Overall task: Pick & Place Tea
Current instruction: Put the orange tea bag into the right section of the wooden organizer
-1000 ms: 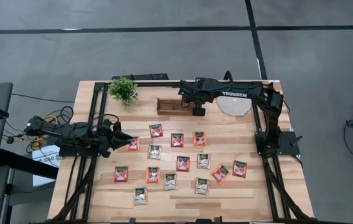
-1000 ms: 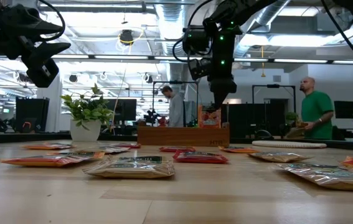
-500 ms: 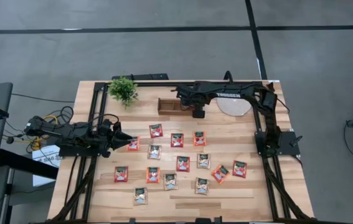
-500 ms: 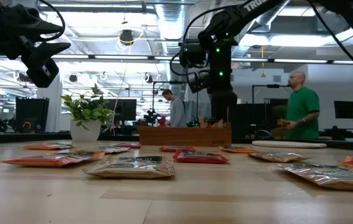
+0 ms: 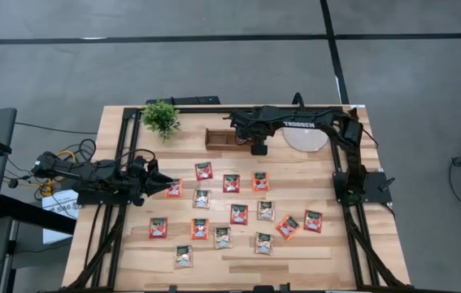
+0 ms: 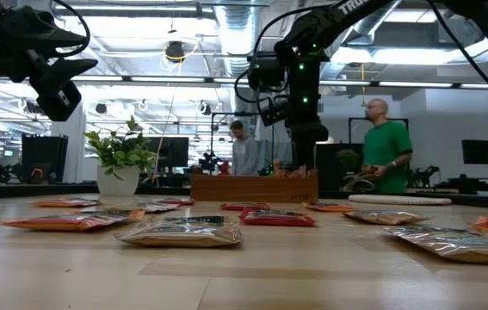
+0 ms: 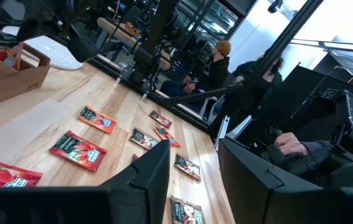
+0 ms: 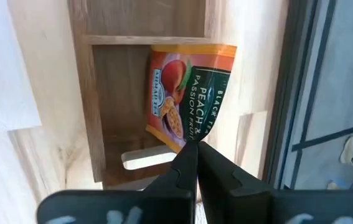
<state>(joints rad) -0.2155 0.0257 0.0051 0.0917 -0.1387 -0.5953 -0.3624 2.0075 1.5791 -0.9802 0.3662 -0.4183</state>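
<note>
My right gripper [image 5: 254, 144] is over the right end of the long wooden tray [image 5: 223, 137] at the table's far side. It points steeply down and is shut on an orange tea sachet [image 8: 185, 93], which reaches down into a tray compartment [image 8: 111, 112]. In the low view its fingers [image 6: 302, 165] go down behind the tray's wall [image 6: 252, 188]. Several red, orange and pale sachets [image 5: 231, 183] lie flat on the table's middle. My left gripper [image 5: 163, 186] waits open and level at the table's left, beside a red sachet [image 5: 174, 189]. Nothing is between its fingers [image 7: 195, 180]. My right gripper pinches the orange sachet by one edge near a corner [image 8: 192, 140] between its two fingertips. The fingers come from above, slanting down. The sachet hangs tilted below them inside the compartment. Whether its lower end rests on the tray's floor, I cannot tell.
A small potted plant [image 5: 162, 118] stands at the far left corner and a pale round disc [image 5: 307, 138] lies right of the tray. No other sachet stands upright in the tray. A person in a green shirt [image 6: 386, 146] walks in the room beyond.
My right gripper has gone down toward the tray with the orange sachet. The sachet hung above the tray's wall before and now sits sunk behind it, inside the compartment. The gripper stays shut on it.
</note>
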